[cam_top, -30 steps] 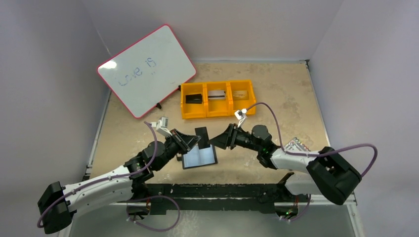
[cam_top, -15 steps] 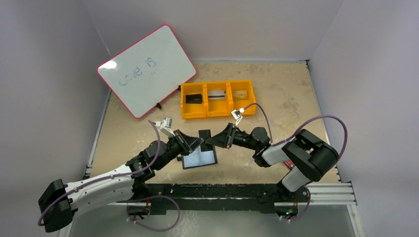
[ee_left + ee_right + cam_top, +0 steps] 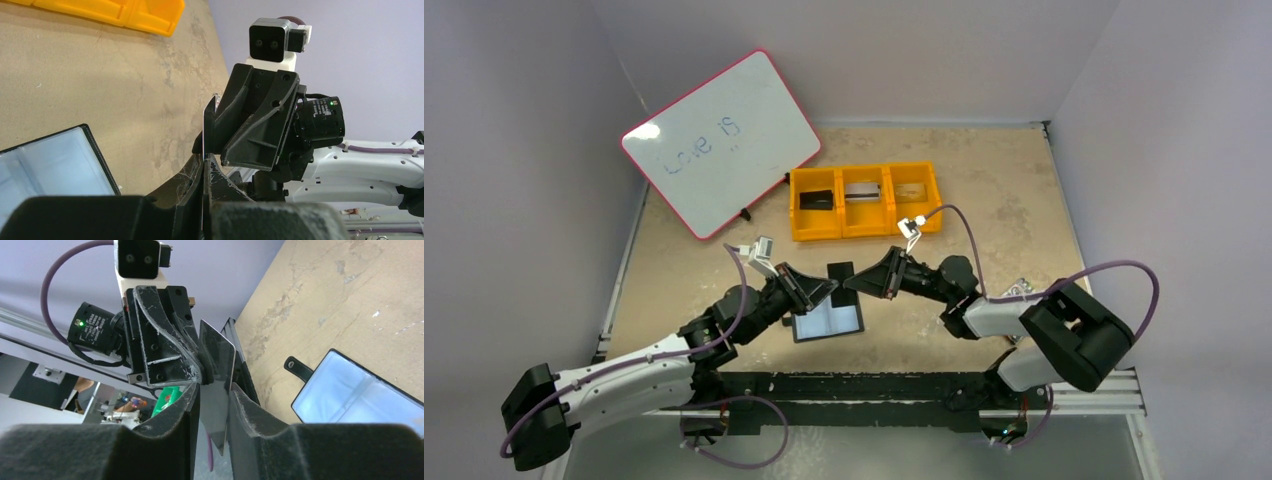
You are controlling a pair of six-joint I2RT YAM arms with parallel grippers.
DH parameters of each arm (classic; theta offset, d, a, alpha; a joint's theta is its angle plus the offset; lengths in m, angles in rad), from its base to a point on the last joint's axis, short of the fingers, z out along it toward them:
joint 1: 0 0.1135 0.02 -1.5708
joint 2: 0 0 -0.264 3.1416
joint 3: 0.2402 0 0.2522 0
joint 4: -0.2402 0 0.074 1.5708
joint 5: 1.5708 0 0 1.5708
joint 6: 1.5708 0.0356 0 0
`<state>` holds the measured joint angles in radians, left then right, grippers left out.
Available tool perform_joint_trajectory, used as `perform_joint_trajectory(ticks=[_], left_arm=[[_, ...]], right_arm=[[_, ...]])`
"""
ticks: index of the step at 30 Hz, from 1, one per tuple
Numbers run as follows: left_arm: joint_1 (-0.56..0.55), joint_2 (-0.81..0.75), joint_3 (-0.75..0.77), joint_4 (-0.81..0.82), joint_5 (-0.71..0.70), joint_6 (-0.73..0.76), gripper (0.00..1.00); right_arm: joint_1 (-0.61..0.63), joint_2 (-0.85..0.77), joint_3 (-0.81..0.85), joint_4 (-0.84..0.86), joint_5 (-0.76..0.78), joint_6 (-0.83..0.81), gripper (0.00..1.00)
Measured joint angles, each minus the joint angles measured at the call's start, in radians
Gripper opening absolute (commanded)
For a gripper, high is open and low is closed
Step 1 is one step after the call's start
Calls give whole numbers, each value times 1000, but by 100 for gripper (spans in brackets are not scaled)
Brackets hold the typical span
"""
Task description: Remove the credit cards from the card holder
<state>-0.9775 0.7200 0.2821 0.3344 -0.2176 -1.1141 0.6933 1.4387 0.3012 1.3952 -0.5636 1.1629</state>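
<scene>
When the scene is viewed from above, a dark card (image 3: 841,272) is seen held clear of the tabletop (image 3: 984,180) between the left gripper (image 3: 828,286) and the right gripper (image 3: 854,282), whose tips meet at it from either side. Just in front of it the card holder (image 3: 827,318) is laid open and flat, its black border framing two shiny pale-blue sleeves. Farther back an orange tray (image 3: 864,232) is set. Loose cards (image 3: 861,192) are lodged one to each of its three compartments: black on the left, silvery in the middle, tan on the right. A whiteboard (image 3: 719,140) is propped at the back left.

From the left wrist, the dark card (image 3: 205,142) is shown edge-on as a thin pale line, and the left jaws are seen pressed shut on its near end. The right gripper (image 3: 220,125) is placed about its far end.

From the right wrist, the card (image 3: 217,380) is shown as a glossy, dark, round-cornered rectangle, tilted between the right jaws. These are set narrow on either side of it; whether they press it cannot be told. Beyond, the open holder (image 3: 350,390) is seen with its snap tab (image 3: 299,369) sticking out.
</scene>
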Motion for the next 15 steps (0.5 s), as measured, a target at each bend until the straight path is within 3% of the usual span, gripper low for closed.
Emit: perform_joint_trajectory(ticks=[11,12,14,15], left_arm=[[0,-24,0,-10,2,10,0],[0,-25,0,-9,2,10,6],[0,-25,0,-6,2,11,32],[0,-24,0,-10,1,19,38]], right_arm=[[-7,-69,6,-111,-4,-42,3],[-7,-74,7,-113,-5,-41,1],[-8,-83,8,-116,-7,-40,0],[-8,-88,10,-120,-10,-39,0]])
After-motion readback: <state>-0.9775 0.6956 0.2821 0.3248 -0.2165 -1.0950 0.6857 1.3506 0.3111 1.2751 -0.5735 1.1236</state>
